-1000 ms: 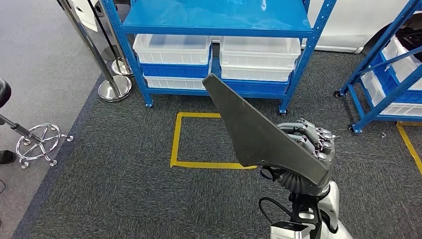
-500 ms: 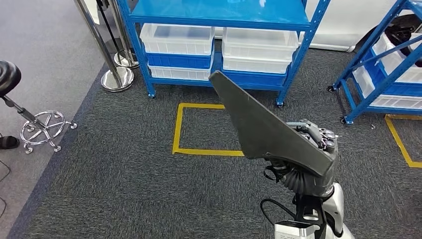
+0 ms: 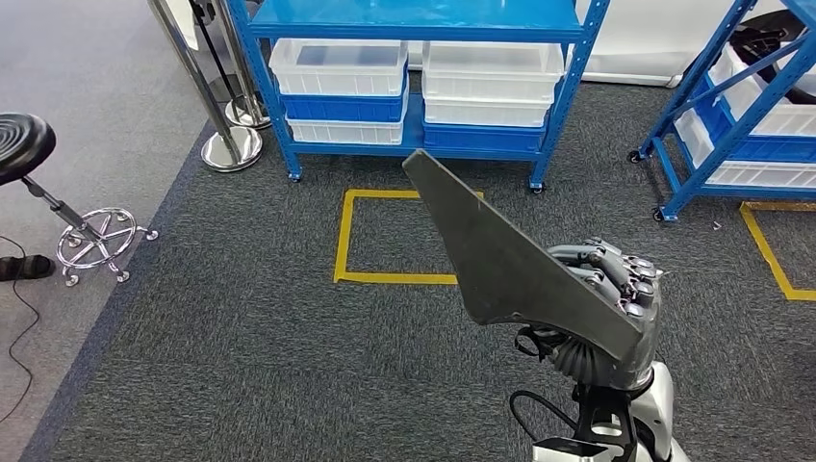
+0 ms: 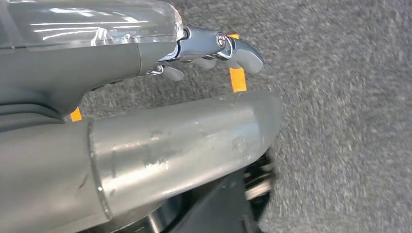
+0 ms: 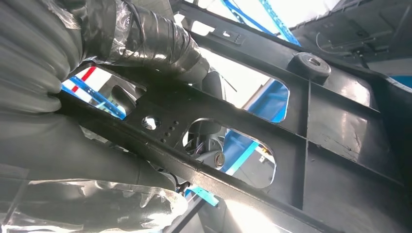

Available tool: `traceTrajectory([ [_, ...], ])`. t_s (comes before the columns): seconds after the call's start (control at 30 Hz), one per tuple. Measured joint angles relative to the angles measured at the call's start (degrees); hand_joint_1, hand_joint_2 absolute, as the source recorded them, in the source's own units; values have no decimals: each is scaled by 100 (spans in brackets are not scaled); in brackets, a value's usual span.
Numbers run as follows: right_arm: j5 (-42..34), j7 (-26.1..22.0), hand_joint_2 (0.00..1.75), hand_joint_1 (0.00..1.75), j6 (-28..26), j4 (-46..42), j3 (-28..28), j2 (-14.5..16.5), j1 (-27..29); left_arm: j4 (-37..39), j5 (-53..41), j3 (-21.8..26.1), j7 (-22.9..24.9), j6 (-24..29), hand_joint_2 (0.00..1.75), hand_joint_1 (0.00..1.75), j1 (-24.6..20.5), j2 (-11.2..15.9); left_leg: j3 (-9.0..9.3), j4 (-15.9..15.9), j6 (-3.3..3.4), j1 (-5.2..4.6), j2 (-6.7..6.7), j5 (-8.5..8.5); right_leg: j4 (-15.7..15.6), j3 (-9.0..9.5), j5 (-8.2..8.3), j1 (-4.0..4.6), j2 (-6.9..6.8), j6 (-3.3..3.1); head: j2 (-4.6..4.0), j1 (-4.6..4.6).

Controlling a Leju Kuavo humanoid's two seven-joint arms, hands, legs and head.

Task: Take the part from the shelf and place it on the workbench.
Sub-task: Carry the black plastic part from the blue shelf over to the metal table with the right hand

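Head view | right robot hand [image 3: 616, 289] grips part [image 3: 500, 255] | white bins [image 3: 337, 67] on shelf [image 3: 414, 19], contents unclear

Part [image 3: 500, 260] hides some of right hand [image 3: 616, 289]; far blue shelf [image 3: 746, 106] cut off by frame edge.

floor [image 3: 241, 366]: grey carpet | shelf [image 3: 414, 58]: white bins [image 3: 339, 65] (blue-framed)

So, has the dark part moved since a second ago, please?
Yes: the part in the right hand has drawn back from the blue shelf; its tip overlapped the lower bins, now just the bottom beam.
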Motion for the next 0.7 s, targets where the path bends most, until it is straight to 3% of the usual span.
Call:
traceTrajectory([
  [0.07, 8, -2, 175, 175, 0, -34, -9, -14, 7, 0, 1, 0, -11, 5, 0, 0, -11, 6, 591, -841, 60, -15, -7, 86, 31, -64, 47, 7, -2, 47, 0, 1],
  [0.13, 14, -7, 175, 175, 2, -69, -18, -31, 5, 0, 2, 0, -25, 9, 0, 0, -24, 10, 865, -1309, 128, -42, -13, 8, 49, -104, 95, 18, -11, 117, 0, 2],
  [0.23, 28, -8, 175, 175, 11, -96, -24, -53, 3, 0, 4, 0, -44, 8, 0, 0, -23, 8, 845, -1412, 271, -31, -1, 55, 108, -155, 85, 17, -10, 216, 0, 4],
  [0.3, 51, -8, 175, 175, 19, -115, -31, -75, 4, 0, 4, 0, -49, 4, 0, 0, -20, 4, 805, -1453, 382, -13, 16, 132, 503, -335, -213, 15, 9, 243, 0, 5],
  [0.37, 94, -10, 175, 175, 33, -123, -37, -97, 15, 0, 1, 0, -50, 2, 0, 0, -19, 4, 723, -1441, 438, -36, 24, 180, 1230, -644, -626, 14, 21, 264, 0, 4],
  [0.4, 117, -14, 175, 175, 43, -123, -38, -107, 24, 0, -2, 0, -50, 3, 0, 0, -16, 6, 684, -1427, 446, -47, 25, 196, 1511, -750, -733, 11, 23, 273, 0, 5],
  [0.43, 144, -19, 175, 175, 51, -126, -38, -117, 32, 0, -9, 0, -49, 5, 0, 0, -14, 7, 650, -1406, 449, -55, 24, 207, 1611, -765, -731, 9, 23, 276, 0, 4],
  [0.47, 183, -25, 175, 175, 55, -131, -38, -128, 38, 0, -19, 0, -48, 9, 0, 0, -12, 8, 623, -1380, 447, -60, 19, 213, 1492, -669, -623, 8, 23, 273, 0, 4],
  [0.53, 285, -39, 175, 175, 50, -156, -43, -145, 44, 0, -38, -2, -44, 22, 0, 0, -9, 5, 588, -1318, 430, -66, 9, 204, 783, -242, -302, 11, 30, 237, 0, 4],
  [0.6, 369, -58, 175, 175, 44, -187, -50, -159, 51, 0, -46, -5, -40, 34, 0, 0, -13, 1, 543, -1246, 385, -86, 2, 194, 222, 51, -147, 34, 42, 187, 0, 3],
  [0.7, 407, -72, 175, 175, 42, -210, -58, -180, 62, 0, -51, -7, -40, 51, 0, 0, -14, 2, 499, -1228, 296, -103, -1, 212, 116, 58, -117, 44, 46, 117, 0, 3],
])
